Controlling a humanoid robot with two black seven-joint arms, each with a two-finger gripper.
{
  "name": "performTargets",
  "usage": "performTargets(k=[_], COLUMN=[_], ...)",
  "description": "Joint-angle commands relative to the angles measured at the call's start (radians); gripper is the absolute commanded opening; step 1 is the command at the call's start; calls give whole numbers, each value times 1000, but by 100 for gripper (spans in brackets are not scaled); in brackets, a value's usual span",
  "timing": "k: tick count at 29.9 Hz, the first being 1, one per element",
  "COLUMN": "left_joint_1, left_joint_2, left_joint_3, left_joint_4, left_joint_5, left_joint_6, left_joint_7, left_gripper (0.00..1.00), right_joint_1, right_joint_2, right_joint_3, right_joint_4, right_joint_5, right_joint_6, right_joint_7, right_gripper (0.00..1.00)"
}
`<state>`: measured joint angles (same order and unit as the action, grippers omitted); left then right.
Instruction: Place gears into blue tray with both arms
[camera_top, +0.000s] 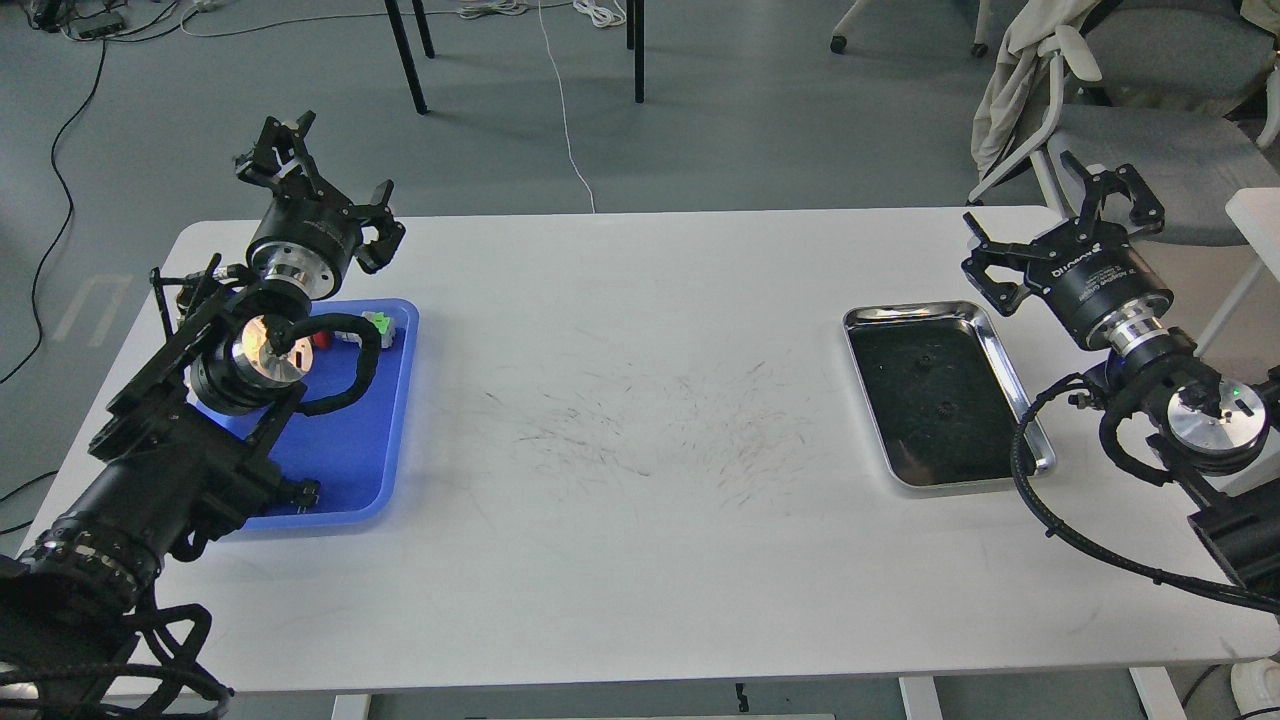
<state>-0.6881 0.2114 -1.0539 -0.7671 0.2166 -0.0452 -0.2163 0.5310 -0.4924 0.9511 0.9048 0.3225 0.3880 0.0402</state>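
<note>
The blue tray (350, 440) lies at the table's left end, its near-left part covered by my left arm. My left gripper (322, 178) hovers above the tray's far edge, open and empty, fingers pointing away from me. Two gears (928, 358) (943, 407) show as tiny dark rings on the dark floor of the silver tray (1005, 365) at the right. Just beyond that tray's far right corner, my right gripper (1050, 228) is spread open, holding nothing.
A red-capped button (322, 340) and a grey-and-green connector (381, 326) lie at the far end of the blue tray. Scuff marks cover the bare white table middle (640, 420). A chair (1120, 130) stands behind the table's right end.
</note>
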Motion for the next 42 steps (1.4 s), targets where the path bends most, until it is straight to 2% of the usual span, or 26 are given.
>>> performTargets(k=[1,9,12,14,18,23,27,31,37,39,42], left_joint_1=[4,4,7,13,18,28,35,45,50,50,47], left_joint_2=[-6,3,5,6,46,63,77,80,77,71,65], left_joint_3=[0,46,46,48,55,58,57,58,58,58,55], left_joint_4=[-1,-6,-6,-14,-18,-26,-32,-38,-49,-49,-49], left_joint_5=[1,0,0,1,18,41,41,43,44,49,55], left_joint_6=[1,4,4,5,5,34,51,51,51,54,64], left_joint_7=[0,-20,-20,-21,-21,-23,-29,-31,-34,-34,-34], left_gripper=[98,98,98,98,98,98,98,98,98,98,98], right_joint_1=[-2,-11,13,61,229,438,532,596,639,662,736], right_joint_2=[-6,-72,-113,-185,-273,-385,-442,-445,-446,-445,-430], right_joint_3=[0,-37,-67,-127,-362,-589,-650,-686,-750,-793,-863], right_joint_4=[-1,19,28,40,48,109,144,144,146,163,200], right_joint_5=[-5,-6,-10,-11,-51,-186,-325,-570,-899,-1034,-1207], right_joint_6=[0,11,22,17,8,-14,-44,-46,-44,-43,-40], right_joint_7=[0,1,-17,-32,-48,-111,-146,-216,-290,-334,-355], right_gripper=[99,99,99,99,99,99,99,99,99,99,99])
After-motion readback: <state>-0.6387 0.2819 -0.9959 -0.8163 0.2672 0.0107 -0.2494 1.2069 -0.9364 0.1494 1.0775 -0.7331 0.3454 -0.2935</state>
